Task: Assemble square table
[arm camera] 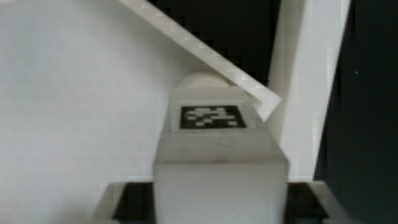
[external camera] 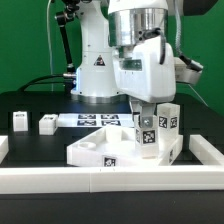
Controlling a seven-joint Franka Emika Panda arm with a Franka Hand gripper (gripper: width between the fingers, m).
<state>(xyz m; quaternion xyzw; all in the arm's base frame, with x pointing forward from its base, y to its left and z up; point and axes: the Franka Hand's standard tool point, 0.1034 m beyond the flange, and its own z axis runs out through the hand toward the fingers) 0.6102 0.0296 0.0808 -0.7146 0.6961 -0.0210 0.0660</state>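
Observation:
The square table top lies flat on the black table, a tag on its near edge. My gripper is shut on a white tagged leg and holds it upright over the top's corner on the exterior view's right. In the wrist view this leg fills the gap between my dark fingers, my gripper closed on its sides, with the top's white face behind it. Another leg stands upright right beside the held one; its foot is hidden.
Two loose white legs lie on the exterior view's left. The marker board lies behind the top, at the robot's base. A long white rail borders the front, with ends at both sides.

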